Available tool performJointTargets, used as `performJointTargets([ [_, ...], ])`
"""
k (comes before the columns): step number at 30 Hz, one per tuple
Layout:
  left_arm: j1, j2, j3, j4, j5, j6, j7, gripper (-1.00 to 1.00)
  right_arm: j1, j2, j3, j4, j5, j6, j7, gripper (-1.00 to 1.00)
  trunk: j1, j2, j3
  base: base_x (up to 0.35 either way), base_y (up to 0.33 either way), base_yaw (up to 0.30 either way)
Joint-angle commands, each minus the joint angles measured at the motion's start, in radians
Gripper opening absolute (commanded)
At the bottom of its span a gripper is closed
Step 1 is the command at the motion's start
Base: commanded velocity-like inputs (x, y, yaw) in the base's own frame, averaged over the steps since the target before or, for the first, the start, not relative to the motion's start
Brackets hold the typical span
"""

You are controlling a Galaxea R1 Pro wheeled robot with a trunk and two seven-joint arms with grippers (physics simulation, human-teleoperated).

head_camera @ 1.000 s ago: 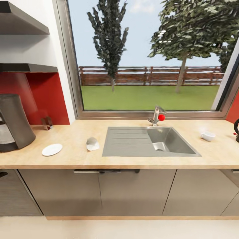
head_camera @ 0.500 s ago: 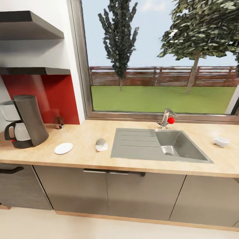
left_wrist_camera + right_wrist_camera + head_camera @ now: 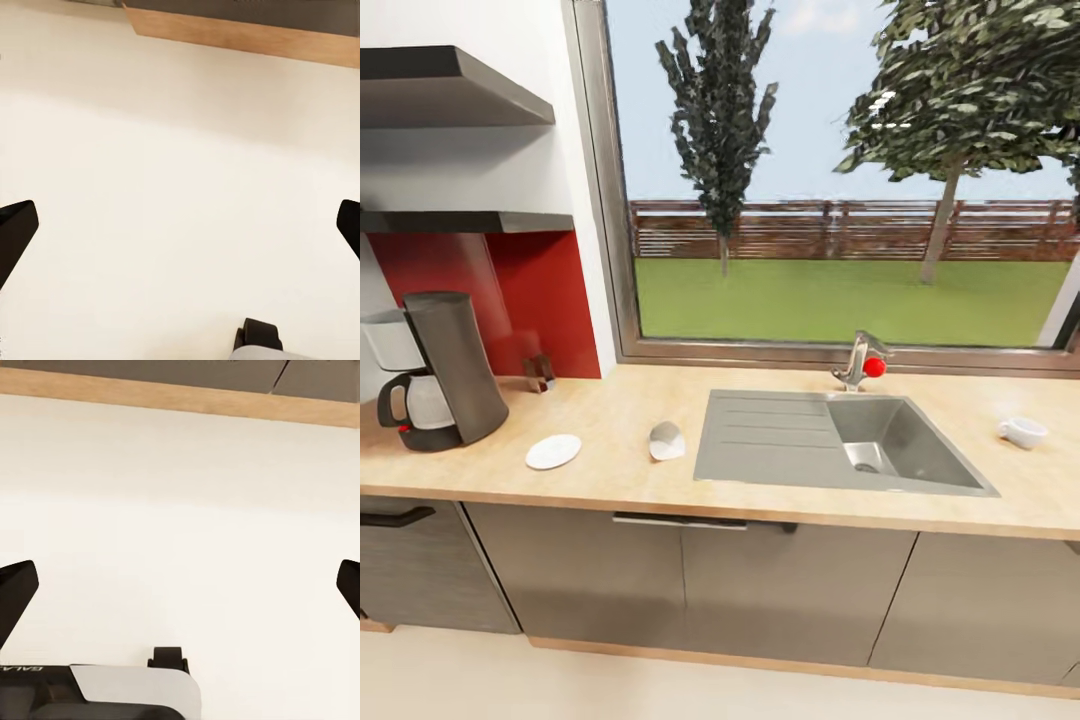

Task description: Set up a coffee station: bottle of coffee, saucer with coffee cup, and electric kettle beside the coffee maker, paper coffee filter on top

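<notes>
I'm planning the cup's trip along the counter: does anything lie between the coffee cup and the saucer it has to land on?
Yes. The coffee cup sits right of the sink, the saucer far left beside the coffee maker. Between them lie the sink, its faucet and the paper filter.

My head camera faces the kitchen countertop [image 3: 780, 500] from mid-distance; both wrist cameras face down, sharing floor [image 3: 180, 187] and plinth [image 3: 180, 394].
</notes>
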Motion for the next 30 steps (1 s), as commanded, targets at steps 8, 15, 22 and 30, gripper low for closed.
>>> performJointTargets([
  [8, -0.001, 0.000, 0.000, 0.001, 0.008, -0.004, -0.002, 1.00, 0.000, 0.000, 0.000, 0.000, 0.000, -0.002, 0.000, 1.00, -0.031, 0.055, 0.024, 0.000, 0.000, 0.000],
  [15, -0.001, 0.000, 0.000, 0.001, 0.008, -0.004, -0.001, 1.00, 0.000, 0.000, 0.000, 0.000, 0.000, -0.002, 0.000, 1.00, -0.058, 0.104, 0.046, 0.000, 0.000, 0.000],
  [22, -0.001, 0.000, 0.000, 0.001, 0.008, -0.004, -0.002, 1.00, 0.000, 0.000, 0.000, 0.004, 0.001, -0.002, 0.000, 1.00, -0.084, 0.153, 0.068, 0.000, 0.000, 0.000],
  [30, -0.001, 0.000, 0.000, 0.001, 0.008, -0.004, -0.001, 1.00, 0.000, -0.001, 0.001, 0.006, 0.002, -0.002, 0.000, 1.00, -0.115, 0.209, 0.093, 0.000, 0.000, 0.000],
])
